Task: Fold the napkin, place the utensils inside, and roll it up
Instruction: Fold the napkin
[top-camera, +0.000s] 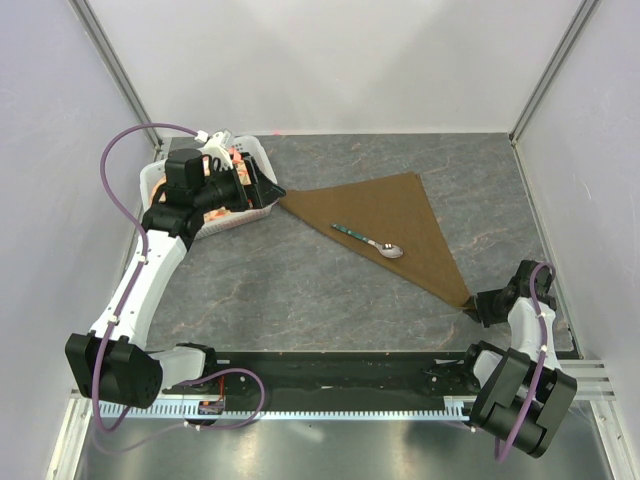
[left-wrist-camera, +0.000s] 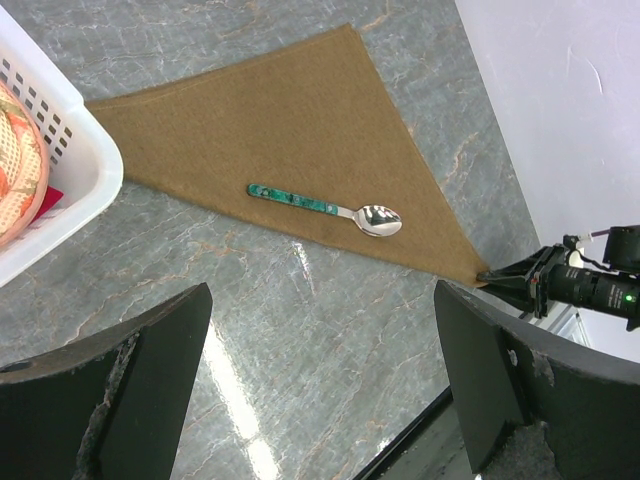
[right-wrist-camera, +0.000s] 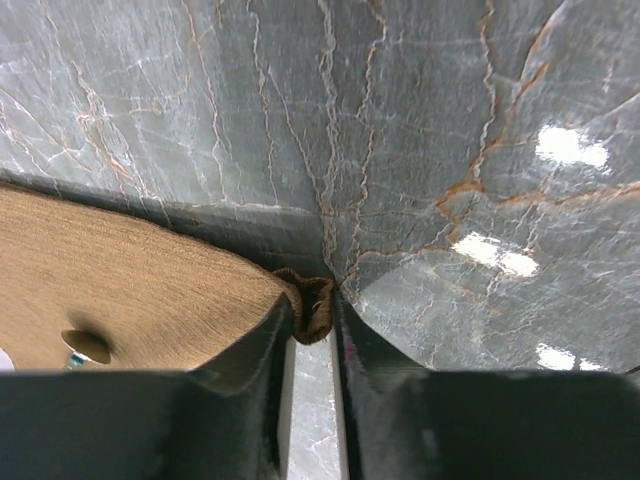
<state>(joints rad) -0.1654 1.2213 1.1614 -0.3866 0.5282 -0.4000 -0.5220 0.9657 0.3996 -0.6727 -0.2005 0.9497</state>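
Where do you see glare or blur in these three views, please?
Top external: even light, sharp; the spoon's bowl glints. Left wrist: a glare streak on the table between the left tool's fingers. Right wrist: white glare patches at right; the right tool, pinching the napkin, looks soft.

A plain medium-brown cloth napkin (top-camera: 390, 212), folded into a flat triangle, lies beside the white slatted plastic basket (left-wrist-camera: 85, 160). One tip nearly touches the basket, and the tip farthest from it is bunched in the right gripper (right-wrist-camera: 312, 312). A slim spoon (top-camera: 368, 241) with a teal-green handle and a silvery bowl rests on the napkin, handle toward the basket.
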